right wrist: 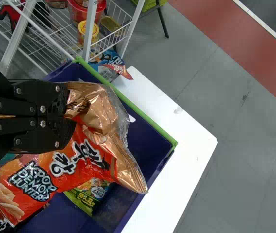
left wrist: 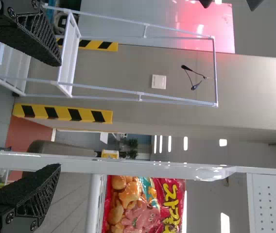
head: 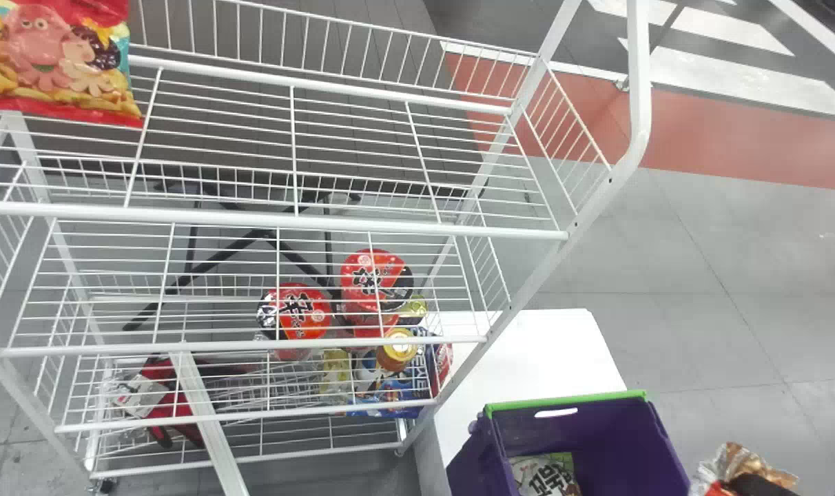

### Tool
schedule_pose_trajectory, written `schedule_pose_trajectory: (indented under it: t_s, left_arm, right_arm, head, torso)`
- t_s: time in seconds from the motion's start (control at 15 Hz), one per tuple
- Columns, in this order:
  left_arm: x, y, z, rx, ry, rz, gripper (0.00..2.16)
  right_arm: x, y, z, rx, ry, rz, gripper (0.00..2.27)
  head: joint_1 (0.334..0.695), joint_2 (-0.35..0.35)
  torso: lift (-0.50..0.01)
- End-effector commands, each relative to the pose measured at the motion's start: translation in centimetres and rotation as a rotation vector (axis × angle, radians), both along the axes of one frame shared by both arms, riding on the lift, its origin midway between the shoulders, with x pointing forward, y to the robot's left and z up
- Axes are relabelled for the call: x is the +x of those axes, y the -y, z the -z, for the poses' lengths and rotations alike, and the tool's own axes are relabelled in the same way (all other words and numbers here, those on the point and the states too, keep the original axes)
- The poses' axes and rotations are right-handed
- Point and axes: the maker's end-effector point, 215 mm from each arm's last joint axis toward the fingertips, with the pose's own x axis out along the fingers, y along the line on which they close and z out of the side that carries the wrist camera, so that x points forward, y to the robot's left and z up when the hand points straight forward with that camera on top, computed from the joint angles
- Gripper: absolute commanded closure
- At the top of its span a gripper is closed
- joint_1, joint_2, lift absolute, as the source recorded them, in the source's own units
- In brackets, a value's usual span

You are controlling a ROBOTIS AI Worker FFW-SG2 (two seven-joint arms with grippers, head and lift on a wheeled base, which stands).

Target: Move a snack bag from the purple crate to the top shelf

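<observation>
Snack bag [right wrist: 96, 153] hangs pinched in your right tool [head: 756, 483] near the purple crate [head: 610, 441]; your left tool [left wrist: 60, 114] stands wide near the rack [head: 273, 220].

Likely a workshop hall arranged like a shop, with snack-stocked wire shelving [head: 273, 221] and yellow-black strips [left wrist: 87, 114] beyond the jaws of the left gripper [left wrist: 60, 114], red floor lane [head: 748, 145] farther off.

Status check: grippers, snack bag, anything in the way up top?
Right gripper closed on orange snack bag, near purple crate. Left gripper open. Red snack bag at left end of top shelf, probably out of the way.
</observation>
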Motion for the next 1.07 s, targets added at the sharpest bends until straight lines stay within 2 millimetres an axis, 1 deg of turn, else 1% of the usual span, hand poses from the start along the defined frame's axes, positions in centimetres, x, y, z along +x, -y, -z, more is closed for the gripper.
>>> schedule_pose_trajectory:
  t_s: [0.0,0.4,1.0]
  left_arm:
    - [-0.06,0.00,-0.03,0.000,0.000,0.000,0.06]
    - [-0.16,0.12,0.11,0.000,-0.003,0.003,0.06]
    - [-0.12,0.11,0.35,0.002,-0.009,0.005,0.06]
  right_arm:
    - [0.00,-0.04,-0.02,0.001,0.000,0.000,2.25]
    - [-0.08,-0.26,0.39,0.010,-0.007,-0.002,2.25]
    - [0.31,-0.54,0.40,0.013,-0.003,-0.011,2.25]
  head:
    - [0.695,-0.350]
    - [0.695,-0.350]
    - [0.695,-0.350]
  torso:
    - [-0.142]
    - [-0.119]
    - [-0.083]
